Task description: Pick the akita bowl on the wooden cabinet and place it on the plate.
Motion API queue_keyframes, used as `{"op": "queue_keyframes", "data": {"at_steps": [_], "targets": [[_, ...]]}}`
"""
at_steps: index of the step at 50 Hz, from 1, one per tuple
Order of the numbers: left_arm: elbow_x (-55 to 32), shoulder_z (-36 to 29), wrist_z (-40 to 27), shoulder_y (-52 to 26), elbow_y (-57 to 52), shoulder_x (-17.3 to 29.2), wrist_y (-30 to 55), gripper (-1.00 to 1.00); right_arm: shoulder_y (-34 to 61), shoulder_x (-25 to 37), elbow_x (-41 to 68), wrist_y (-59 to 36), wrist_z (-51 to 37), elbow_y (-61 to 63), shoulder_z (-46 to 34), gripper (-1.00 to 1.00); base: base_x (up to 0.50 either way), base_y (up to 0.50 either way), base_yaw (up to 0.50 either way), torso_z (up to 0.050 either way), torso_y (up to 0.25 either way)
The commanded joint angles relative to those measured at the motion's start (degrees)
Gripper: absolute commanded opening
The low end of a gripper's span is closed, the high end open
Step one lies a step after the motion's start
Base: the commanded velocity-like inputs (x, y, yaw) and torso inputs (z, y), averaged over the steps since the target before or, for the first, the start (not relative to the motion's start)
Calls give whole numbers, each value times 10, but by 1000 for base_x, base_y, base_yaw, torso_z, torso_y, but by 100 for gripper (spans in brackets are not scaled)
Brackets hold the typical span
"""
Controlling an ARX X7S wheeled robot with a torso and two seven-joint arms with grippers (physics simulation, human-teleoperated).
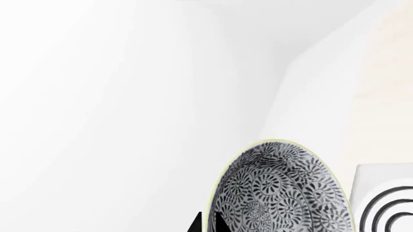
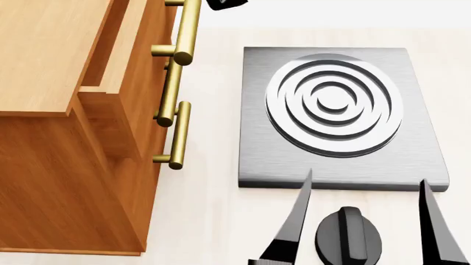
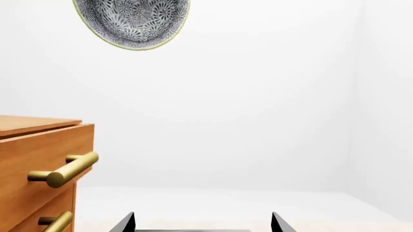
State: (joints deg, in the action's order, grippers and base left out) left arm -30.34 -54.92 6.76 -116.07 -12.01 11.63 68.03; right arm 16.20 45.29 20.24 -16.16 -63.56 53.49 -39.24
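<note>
The akita bowl (image 1: 284, 186), white with a fine dark floral pattern, shows in the lower middle of the left wrist view. My left gripper (image 1: 208, 223) is shut on its rim, one fingertip outside the bowl and one inside. In the right wrist view the bowl (image 3: 132, 21) hangs high in the air, above and beyond the wooden cabinet (image 3: 36, 145). The cabinet (image 2: 44, 83) takes up the left of the head view. My right gripper (image 2: 365, 176) stands open and holds nothing, low over the near edge of the stove; its gripper (image 3: 203, 215) also shows in its own wrist view. The plate is out of view.
A grey square stove (image 2: 412, 165) with raised rings lies right of the cabinet, with a black knob (image 2: 349, 236) in front of it. Brass bar handles (image 2: 180, 83) stick out from the cabinet drawers. A corner of the stove (image 1: 387, 203) shows beside the bowl.
</note>
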Motion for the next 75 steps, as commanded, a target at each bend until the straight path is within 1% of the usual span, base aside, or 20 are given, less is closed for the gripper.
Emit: {"op": "queue_keyframes", "data": {"at_steps": [1, 12, 25, 40, 43, 55, 63, 75], "targets": [[9, 2, -7, 16, -20, 8, -6, -100, 24, -6, 20, -20, 5, 6, 7, 100, 0, 0, 0, 0, 0], [3, 3, -10, 31, -32, 13, -7, -100, 62, -21, 30, -62, 8, 28, -1, 100, 0, 0, 0, 0, 1], [2, -3, -17, 48, -36, 12, -13, -100, 91, -40, 23, -102, 6, 59, -34, 100, 0, 0, 0, 0, 0], [3, -8, -18, 56, -36, 20, -18, -100, 100, -30, 30, -93, -5, 56, -44, 100, 0, 0, 0, 0, 1], [0, -7, -17, 57, -41, 23, -18, -100, 100, -27, 30, -90, -7, 55, -45, 100, 0, 0, 0, 0, 0], [-18, -5, 14, 69, -70, 61, -39, -100, 111, -22, 39, -95, -13, 53, -44, 100, 0, 0, 0, 0, 1], [-21, -5, 9, 79, -81, 68, -37, -100, 131, -24, 54, -113, -19, 60, -46, 100, 0, 0, 0, 0, 0], [-21, -7, 6, 93, -83, 73, -45, -100, 221, -19, 87, -119, -65, 63, -124, 100, 0, 0, 0, 1, 0]]}}
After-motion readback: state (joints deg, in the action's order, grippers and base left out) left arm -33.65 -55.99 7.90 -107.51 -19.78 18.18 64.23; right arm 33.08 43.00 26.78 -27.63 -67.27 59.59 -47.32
